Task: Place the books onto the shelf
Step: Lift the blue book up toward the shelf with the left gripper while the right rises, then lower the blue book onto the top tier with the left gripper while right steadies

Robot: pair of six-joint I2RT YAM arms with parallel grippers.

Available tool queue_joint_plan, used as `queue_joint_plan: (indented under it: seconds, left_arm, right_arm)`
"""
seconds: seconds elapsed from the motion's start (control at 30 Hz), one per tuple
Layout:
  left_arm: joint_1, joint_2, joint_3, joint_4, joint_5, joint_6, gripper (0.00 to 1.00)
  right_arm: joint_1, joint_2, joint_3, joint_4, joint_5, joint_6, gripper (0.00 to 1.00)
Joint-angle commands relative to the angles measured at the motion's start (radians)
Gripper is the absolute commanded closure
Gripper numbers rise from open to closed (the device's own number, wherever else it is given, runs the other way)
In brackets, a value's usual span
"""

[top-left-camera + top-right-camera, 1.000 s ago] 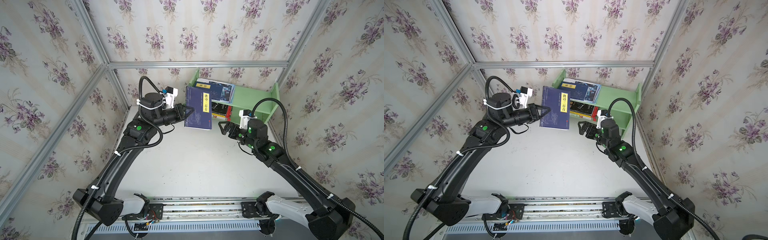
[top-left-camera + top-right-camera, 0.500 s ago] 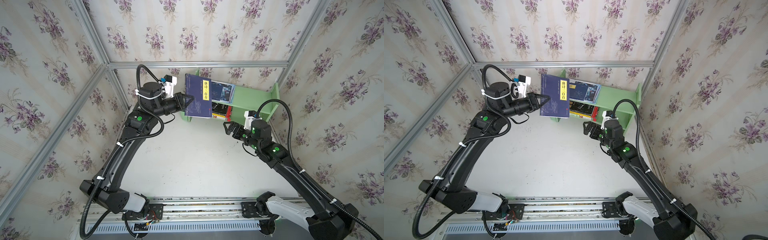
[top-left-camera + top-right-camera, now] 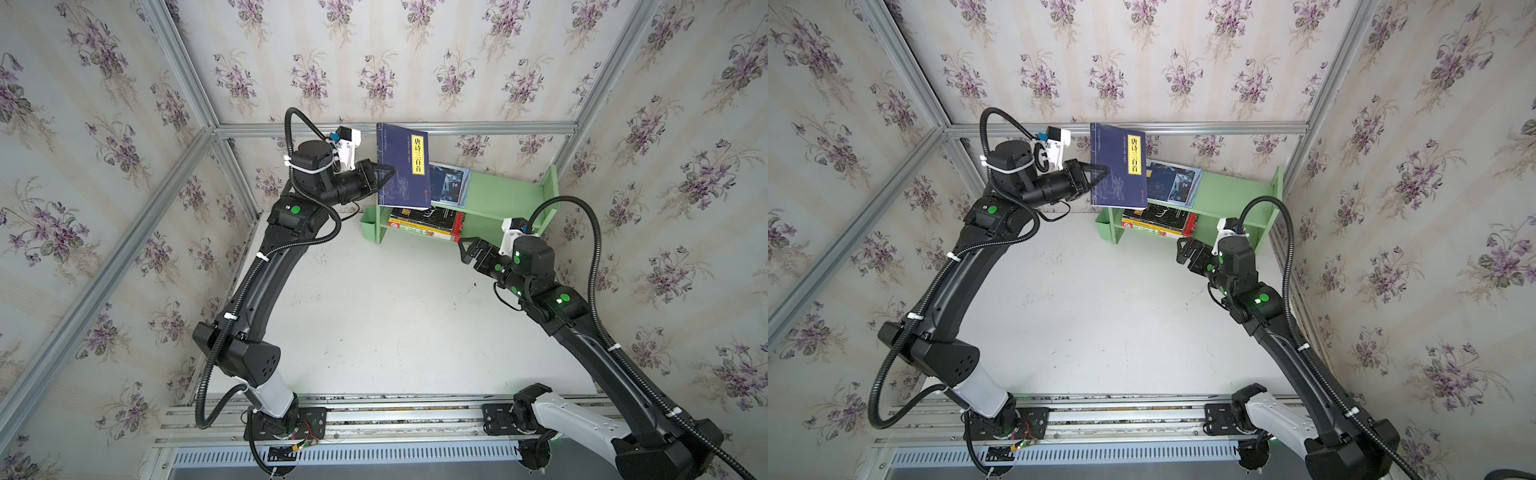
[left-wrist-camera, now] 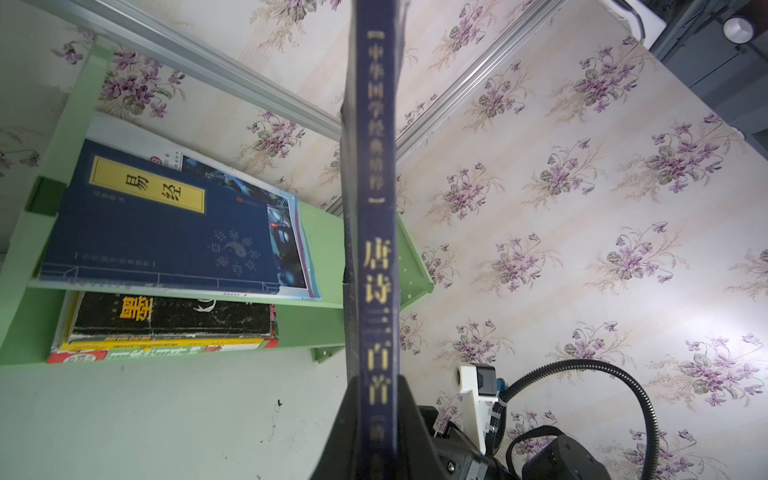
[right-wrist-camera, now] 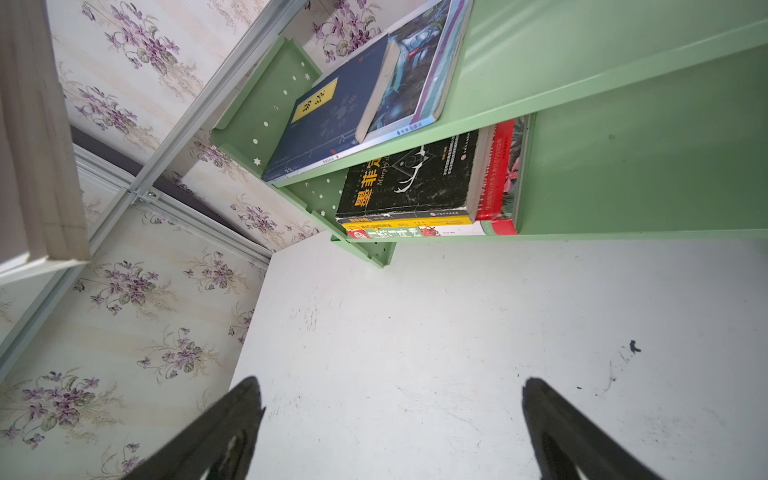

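Observation:
A navy book [image 3: 403, 170] [image 3: 1119, 170] with a yellow label hangs upright in the air over the shelf's left end. My left gripper [image 3: 384, 176] [image 3: 1100, 176] [image 4: 376, 399] is shut on its spine [image 4: 376, 249]. The pale green shelf [image 3: 498, 195] [image 3: 1229, 193] [image 5: 623, 83] stands against the back wall. On its upper tier a second navy book [image 4: 158, 232] [image 5: 328, 120] lies on a white-blue book [image 4: 286, 249] [image 5: 415, 75]. On the lower tier a black book [image 4: 166, 316] [image 5: 407, 178] tops a stack [image 3: 428, 220]. My right gripper [image 3: 469, 251] [image 3: 1185, 251] [image 5: 390, 399] is open and empty, just in front of the shelf.
A small green cup [image 3: 368, 222] [image 3: 1102, 226] hangs on the shelf's left end. The right half of both tiers is bare. Wallpapered walls with metal frame bars close in the white table [image 3: 395, 311] on three sides.
My left arm has lifted the navy book higher and carried it back toward the shelf's left end. My right gripper has drawn back a little to the right, still open.

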Motion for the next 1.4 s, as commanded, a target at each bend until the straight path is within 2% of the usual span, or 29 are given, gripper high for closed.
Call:
queue_joint_plan:
  seconds: [0.0, 0.17, 0.3, 0.43, 0.57, 0.7, 0.83, 0.93, 1.13, 1.37]
  left_arm:
    - [0.006, 0.031, 0.054, 0.096, 0.020, -0.017, 0.90]
    - [0.018, 0.063, 0.074, 0.171, 0.020, -0.078, 0.90]
    - [0.020, 0.067, 0.066, 0.226, -0.002, -0.082, 0.90]
    - [0.020, 0.052, 0.014, 0.303, -0.040, -0.100, 0.91]
    - [0.020, 0.048, -0.020, 0.367, -0.053, -0.129, 0.91]
    - [0.020, 0.044, -0.058, 0.413, -0.102, -0.146, 0.91]
    - [0.020, 0.029, -0.133, 0.497, -0.169, -0.219, 0.91]
    - [0.020, 0.021, -0.198, 0.594, -0.196, -0.310, 0.91]
    - [0.011, 0.039, -0.212, 0.639, -0.218, -0.393, 0.90]
    - [-0.015, 0.053, -0.216, 0.665, -0.262, -0.442, 0.91]
  right_arm:
    - [-0.002, 0.001, 0.012, 0.011, 0.017, 0.051, 0.00]
    - [-0.002, 0.030, 0.055, 0.048, 0.011, 0.074, 0.00]
    - [-0.010, 0.067, 0.083, 0.096, -0.014, 0.076, 0.00]
    - [-0.013, 0.105, 0.074, 0.227, -0.129, 0.084, 0.00]
    - [-0.013, 0.152, 0.038, 0.437, -0.247, 0.150, 0.00]
    - [-0.012, 0.215, 0.060, 0.570, -0.321, 0.196, 0.01]
    - [-0.008, 0.288, 0.118, 0.631, -0.383, 0.227, 0.03]
    - [-0.002, 0.348, 0.143, 0.760, -0.424, 0.290, 0.06]
    - [0.020, 0.449, 0.237, 0.871, -0.434, 0.347, 0.07]
    - [0.024, 0.588, 0.339, 1.042, -0.473, 0.495, 0.11]
